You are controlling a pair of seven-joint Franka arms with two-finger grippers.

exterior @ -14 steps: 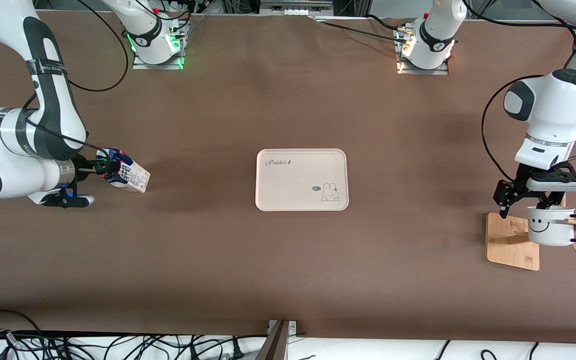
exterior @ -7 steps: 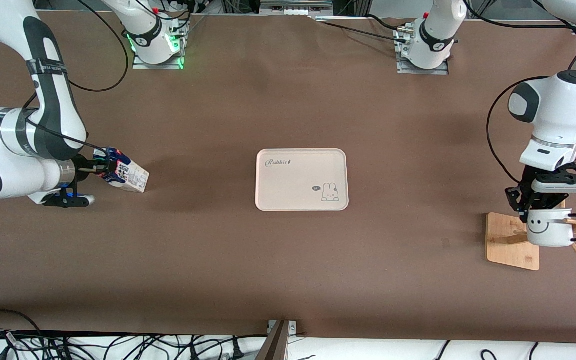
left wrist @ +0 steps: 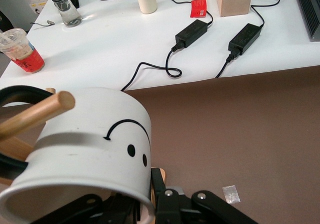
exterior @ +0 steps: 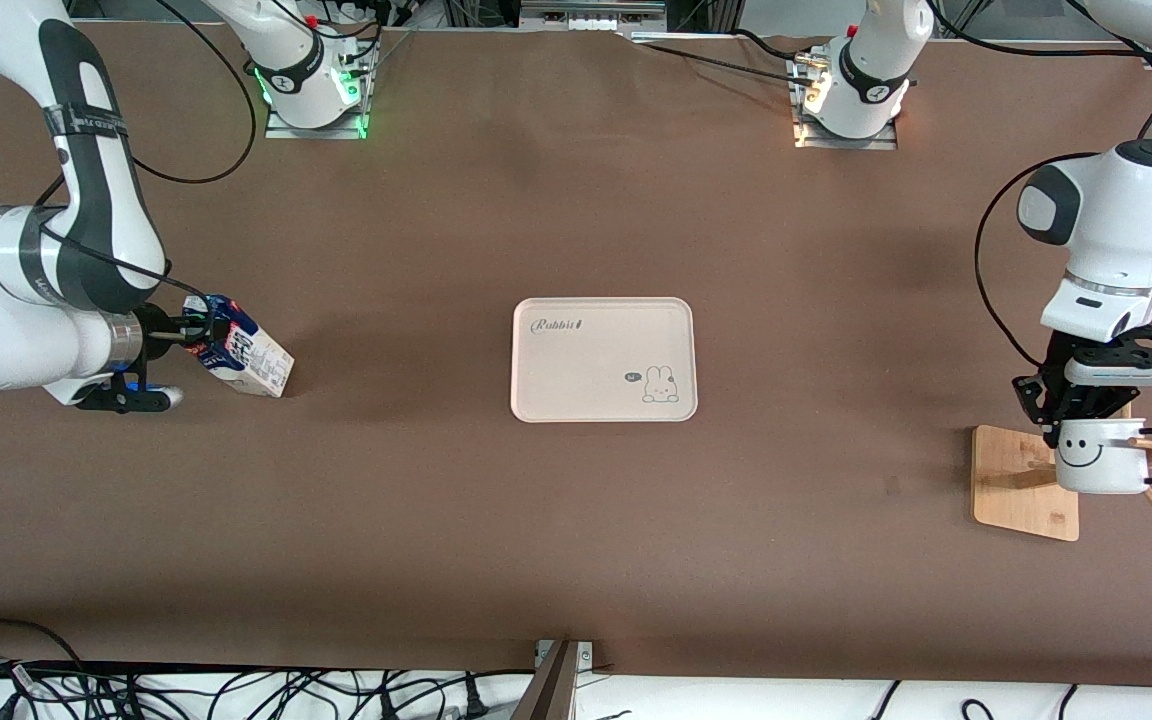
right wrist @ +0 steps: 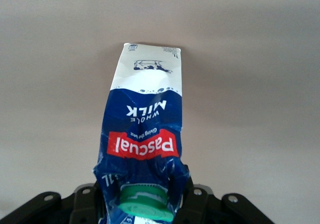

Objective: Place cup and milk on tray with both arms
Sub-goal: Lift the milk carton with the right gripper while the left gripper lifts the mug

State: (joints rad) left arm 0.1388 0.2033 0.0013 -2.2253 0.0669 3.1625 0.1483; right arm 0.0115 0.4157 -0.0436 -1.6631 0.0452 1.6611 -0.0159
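Note:
The cream tray (exterior: 586,370) lies flat mid-table with nothing on it. The milk (exterior: 244,358) is a blue and white carton, tilted with its lower end on the table at the right arm's end. My right gripper (exterior: 198,335) is part open around its crumpled top by the green cap (right wrist: 145,199); the carton (right wrist: 145,124) stretches away from that gripper (right wrist: 145,206). The cup (exterior: 1099,456), a white smiley mug, hangs on a wooden peg (left wrist: 35,115) of the rack. My left gripper (exterior: 1076,422) is shut on the cup's (left wrist: 85,149) rim, with one finger (left wrist: 167,204) outside the wall.
The wooden rack base (exterior: 1021,485) sits under the cup at the left arm's end, with pegs sticking out. Power adapters (left wrist: 191,32) and a drink cup (left wrist: 22,52) lie on a white surface off the table. Cables run along the edge nearest the front camera.
My left gripper moved toward the cup's handle side and settled on the rim. My right gripper shifted slightly, tipping the milk carton steeper.

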